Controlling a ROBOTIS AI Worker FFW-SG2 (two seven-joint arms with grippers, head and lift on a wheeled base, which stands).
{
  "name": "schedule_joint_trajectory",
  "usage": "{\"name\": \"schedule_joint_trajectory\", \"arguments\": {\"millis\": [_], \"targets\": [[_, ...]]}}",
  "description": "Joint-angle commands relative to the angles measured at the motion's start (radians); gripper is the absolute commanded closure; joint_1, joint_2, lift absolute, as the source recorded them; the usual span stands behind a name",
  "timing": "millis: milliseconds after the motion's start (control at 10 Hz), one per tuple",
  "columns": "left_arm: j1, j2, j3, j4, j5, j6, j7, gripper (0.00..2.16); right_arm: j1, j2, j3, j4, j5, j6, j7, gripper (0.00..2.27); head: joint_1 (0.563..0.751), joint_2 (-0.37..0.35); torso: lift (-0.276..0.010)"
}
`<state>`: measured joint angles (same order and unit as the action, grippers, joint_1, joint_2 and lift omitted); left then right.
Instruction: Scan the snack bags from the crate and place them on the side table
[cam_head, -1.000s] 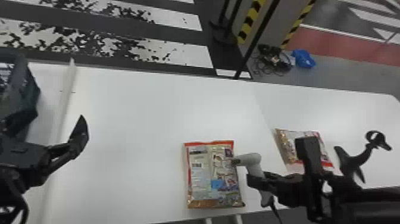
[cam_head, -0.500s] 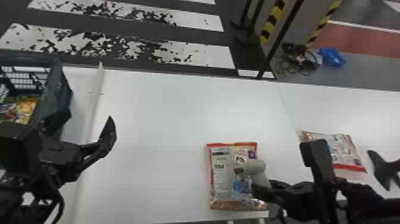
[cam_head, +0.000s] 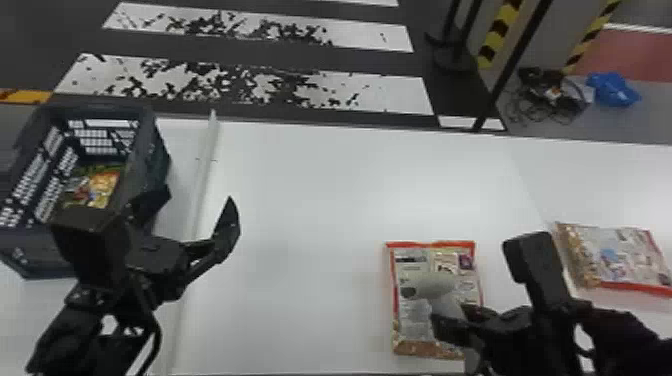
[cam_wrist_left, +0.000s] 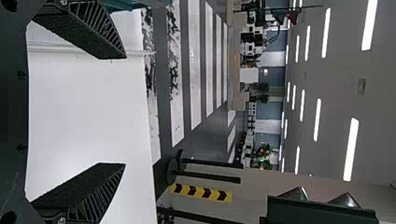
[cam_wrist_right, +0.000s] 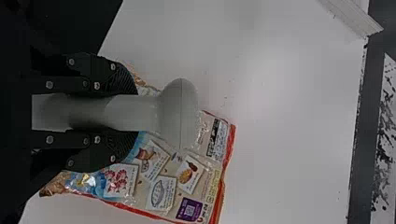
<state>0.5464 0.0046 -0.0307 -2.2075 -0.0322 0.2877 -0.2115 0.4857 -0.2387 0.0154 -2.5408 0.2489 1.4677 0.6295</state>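
In the head view my right gripper holds the light grey scanner above a snack bag lying flat on the white table. My right gripper is shut on the handle of the scanner in the right wrist view, with the bag beneath it. A second snack bag lies farther right. My left gripper is open and holds nothing, near the crate; in the left wrist view the left gripper has its fingers wide apart. A colourful snack bag lies inside the crate.
A raised white strip runs between the crate and the white table. Beyond the far edge are floor stripes, a dark post, cables and a blue bag on the floor.
The head view has swung left, so more of the crate shows and the table's things appear farther right. The scanner remains held over the nearer bag.
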Motion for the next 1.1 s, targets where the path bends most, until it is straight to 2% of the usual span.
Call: {"name": "schedule_joint_trajectory", "arguments": {"millis": [0, 600, 1000], "targets": [[0.001, -0.007, -0.003, -0.001, 0.0, 0.0, -0.002, 0.04, -0.021, 0.007, 0.032, 0.007, 0.023, 0.02, -0.01, 2.24, 0.695, -0.092, -0.094], [0.021, -0.007, -0.006, -0.008, 0.002, 0.0, -0.009, 0.04, -0.084, 0.019, 0.093, 0.083, 0.058, 0.001, -0.045, 2.24, 0.695, -0.076, -0.094], [0.024, -0.007, -0.003, -0.014, 0.008, 0.0, -0.009, 0.04, -0.091, 0.022, 0.103, 0.108, 0.064, -0.017, -0.056, 2.24, 0.695, -0.07, -0.094]]}}
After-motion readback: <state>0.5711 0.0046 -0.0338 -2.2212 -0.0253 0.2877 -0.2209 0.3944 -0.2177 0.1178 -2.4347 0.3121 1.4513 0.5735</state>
